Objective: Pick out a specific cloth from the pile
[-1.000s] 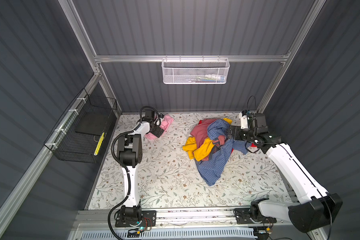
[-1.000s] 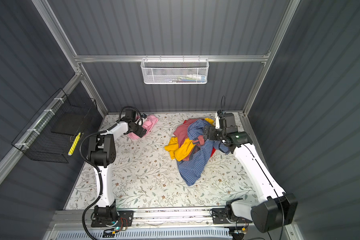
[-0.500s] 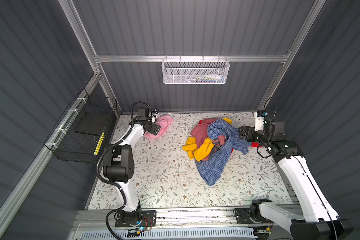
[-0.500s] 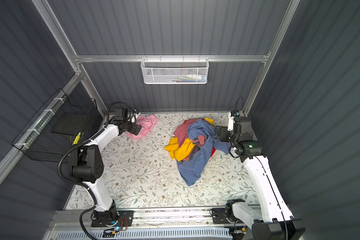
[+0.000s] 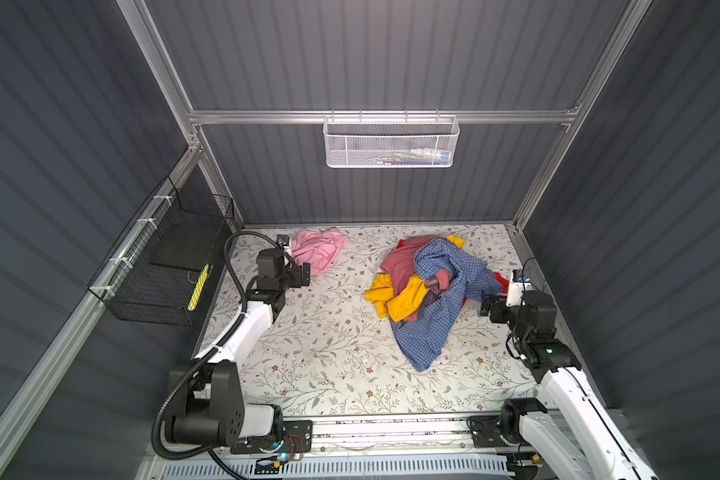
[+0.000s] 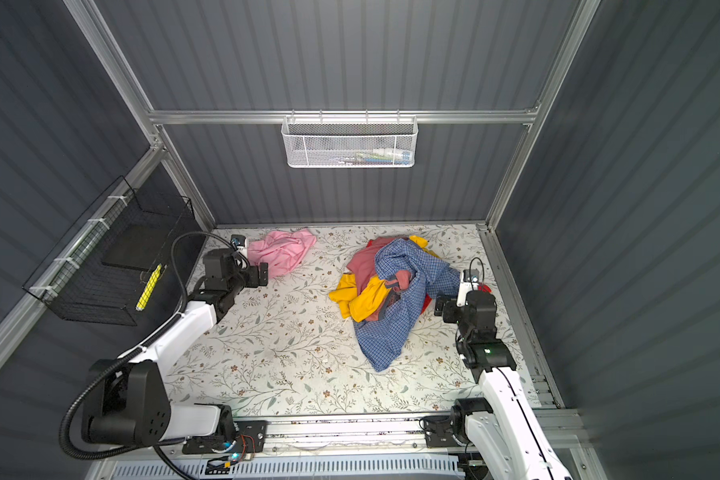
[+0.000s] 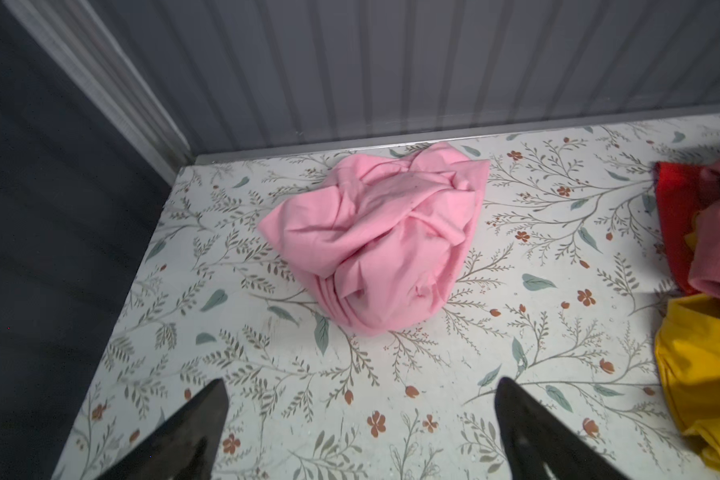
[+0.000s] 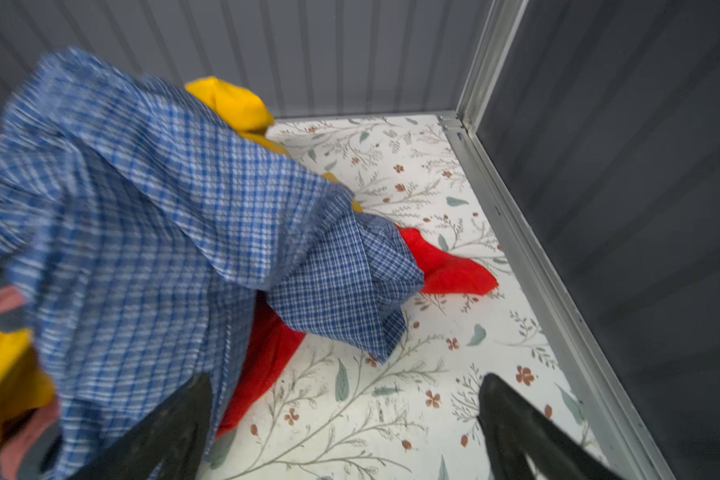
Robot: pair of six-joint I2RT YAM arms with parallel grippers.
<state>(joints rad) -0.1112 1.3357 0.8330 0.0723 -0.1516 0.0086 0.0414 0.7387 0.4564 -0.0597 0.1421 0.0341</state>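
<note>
Desk: Where's the cloth?

Me: The cloth (image 5: 317, 249) lies bunched on its own in the upper left of the table (image 5: 329, 357) in both top views. It is close to the back wall and well apart from the pile (image 5: 427, 291) at centre right. I'd judge the picking-out as good as done.

Desk: And the grippers?

Me: The left gripper (image 7: 358, 382) is spread wide and empty, over bare table just short of the pink bundle. The right gripper (image 8: 346, 378) is spread wide too, holding nothing, at the pile's right edge.

Desk: How do you back off cleanly?

Me: I'd raise each arm before drawing it toward the lower edge, so no fingertip drags fabric. The left is easy, since nothing touches it. The right needs care. The blue checked shirt (image 8: 163, 216) hangs in front of one finger, and I can't tell whether it touches. Bright red fabric (image 8: 445, 268) pokes out just beyond.

Desk: Anything else nearby?

Me: A black wire basket (image 5: 163, 266) on the left wall, near my left arm. There's also a white mesh basket (image 5: 391, 141) high on the back wall.
</note>
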